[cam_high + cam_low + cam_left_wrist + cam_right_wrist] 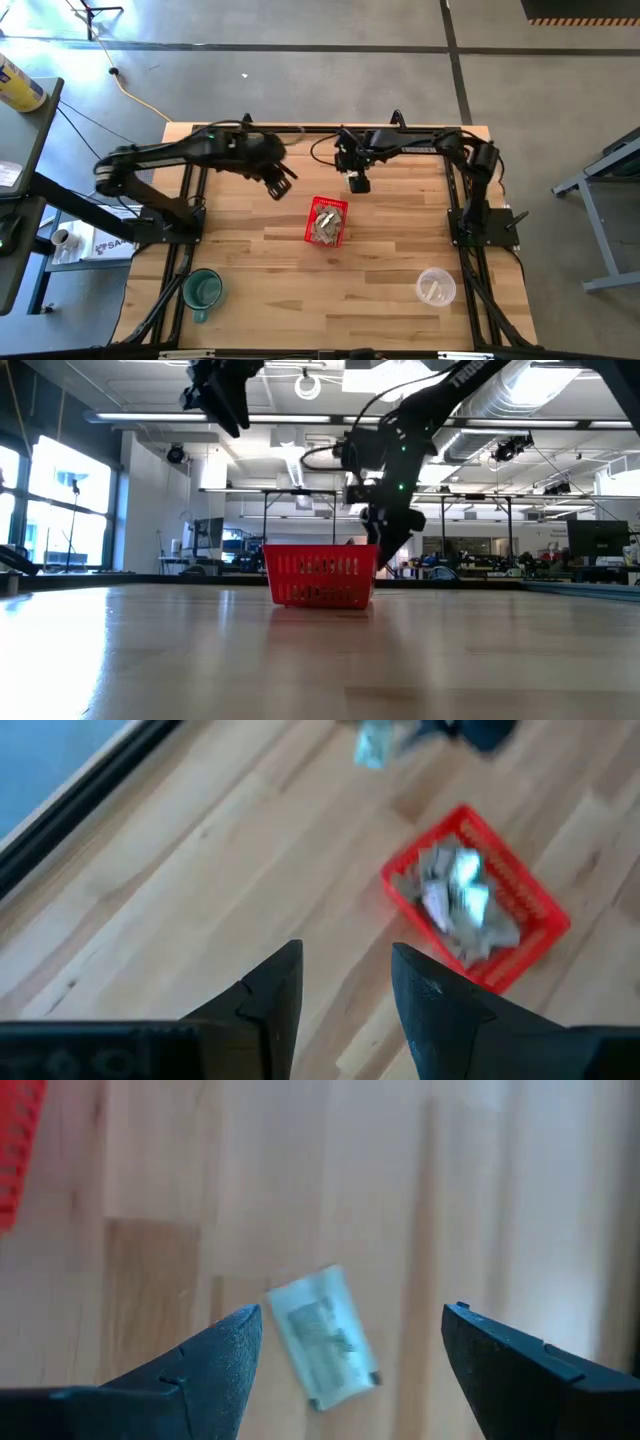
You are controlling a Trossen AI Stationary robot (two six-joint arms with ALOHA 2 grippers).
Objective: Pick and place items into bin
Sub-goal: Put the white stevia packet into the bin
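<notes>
On the wooden table (380, 290), beside the red mesh plastic basket (327, 221), a flimsy pale-green paper slip (323, 1337) lay flat between the right gripper (352, 1345)'s spread fingers, likely best pinched across its middle, while the left gripper (345, 982) hung parted and empty.

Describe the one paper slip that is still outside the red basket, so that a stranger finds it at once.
Start at the red basket in the middle of the wooden table. Just beyond its far side hangs the open right gripper, and the paper slip lies flat on the bare wood under it. Unlike the crumpled slips in the basket, it lies alone.
</notes>
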